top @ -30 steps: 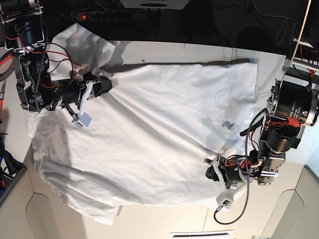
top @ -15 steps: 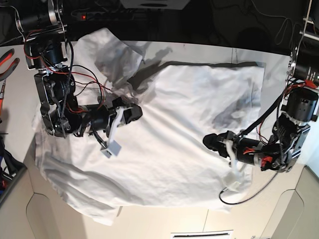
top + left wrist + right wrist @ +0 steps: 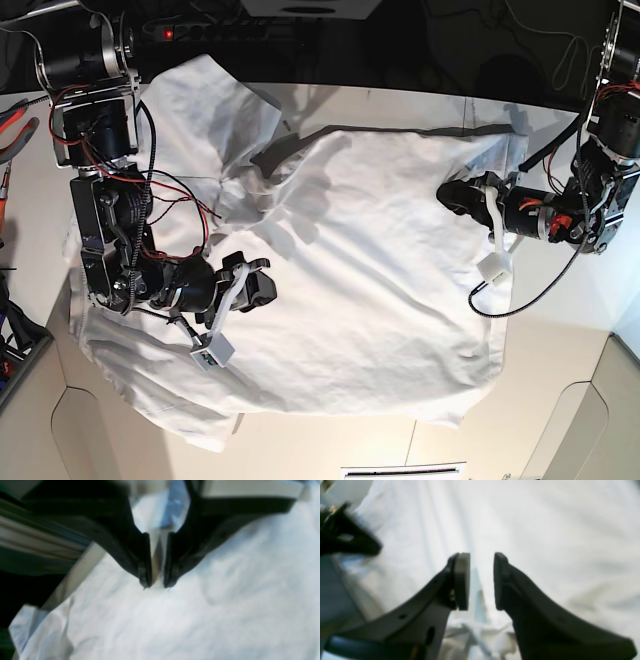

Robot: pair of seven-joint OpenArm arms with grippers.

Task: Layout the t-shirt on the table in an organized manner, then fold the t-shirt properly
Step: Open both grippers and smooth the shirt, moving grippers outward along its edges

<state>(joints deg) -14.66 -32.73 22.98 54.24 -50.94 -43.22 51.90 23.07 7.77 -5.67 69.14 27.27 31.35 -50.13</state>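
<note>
across the table [image 3: 560,400], both hands are above the white t-shirt [image 3: 380,280], left hand [image 3: 157,580] and right hand [image 3: 481,580] holding nothing, likely to spread it

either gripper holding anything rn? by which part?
Left gripper: nothing, jaws part open above the t-shirt. Right gripper: nothing.
</note>
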